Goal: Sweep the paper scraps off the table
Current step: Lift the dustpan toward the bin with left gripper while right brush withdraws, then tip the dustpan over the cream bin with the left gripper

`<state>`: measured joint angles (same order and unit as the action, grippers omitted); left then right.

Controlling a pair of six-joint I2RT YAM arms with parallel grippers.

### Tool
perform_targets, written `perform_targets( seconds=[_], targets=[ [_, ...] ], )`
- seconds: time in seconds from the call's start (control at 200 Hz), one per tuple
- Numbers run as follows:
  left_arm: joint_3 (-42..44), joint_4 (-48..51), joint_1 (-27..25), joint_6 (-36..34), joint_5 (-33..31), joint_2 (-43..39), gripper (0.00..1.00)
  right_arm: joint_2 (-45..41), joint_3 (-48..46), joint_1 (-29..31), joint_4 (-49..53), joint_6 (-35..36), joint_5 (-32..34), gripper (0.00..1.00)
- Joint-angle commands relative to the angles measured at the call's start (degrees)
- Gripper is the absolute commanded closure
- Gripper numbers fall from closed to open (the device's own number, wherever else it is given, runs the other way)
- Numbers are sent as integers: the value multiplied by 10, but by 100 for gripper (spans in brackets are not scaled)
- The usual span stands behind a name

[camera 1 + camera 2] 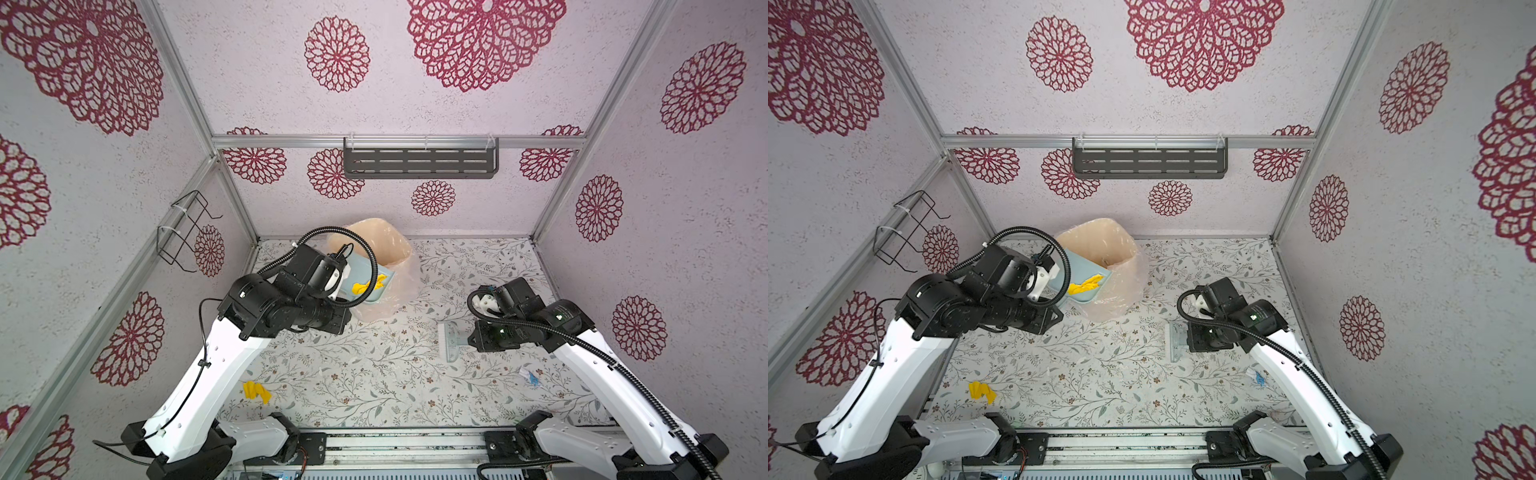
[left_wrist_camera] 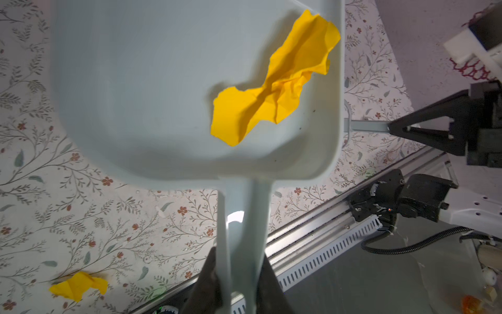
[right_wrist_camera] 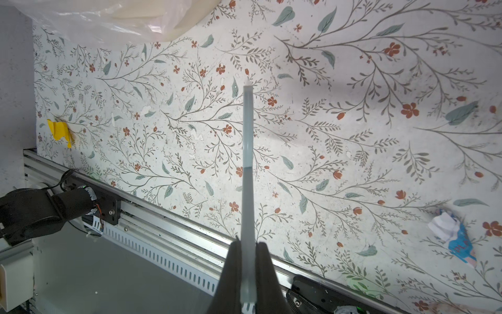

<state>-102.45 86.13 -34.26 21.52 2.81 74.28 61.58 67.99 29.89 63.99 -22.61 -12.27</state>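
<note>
My left gripper (image 2: 239, 271) clamps the dustpan (image 2: 149, 95) handle, a yellow scrap (image 2: 271, 89) in it. My right gripper (image 3: 248, 261) pinches the brush (image 3: 247, 149) (seen edge-on); a white scrap (image 3: 445, 227) lies nearby.

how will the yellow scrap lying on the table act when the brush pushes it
The yellow scrap is thin, creased paper, so probably very light and floppy: it should slide easily. Its folds stand up off the table, so the brush may catch it, yet it could flip or skip rather than roll.

A yellow scrap (image 1: 1084, 286) lies in the dustpan (image 1: 1090, 264) at the bin (image 1: 1125, 286); a second yellow scrap (image 1: 982, 392) lies on the table (image 1: 1100, 374).
</note>
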Motion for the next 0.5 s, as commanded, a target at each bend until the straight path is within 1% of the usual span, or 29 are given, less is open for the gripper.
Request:
perform_targets(
  seconds=[0.0,0.18,0.3,0.495],
  targets=[
    [-41,31,39,-68,-8,30,100,-14,-5,-2,-13,-13,-15,100],
    [-118,41,90,-123,-37,103,100,-24,-23,-3,-23,-17,-28,100],
    [-165,50,92,-145,-85,154,100,-33,-32,-3,-24,-22,-32,100],
    [-224,62,92,-185,-188,222,100,-53,-52,-3,-26,-34,-40,100]
  ],
)
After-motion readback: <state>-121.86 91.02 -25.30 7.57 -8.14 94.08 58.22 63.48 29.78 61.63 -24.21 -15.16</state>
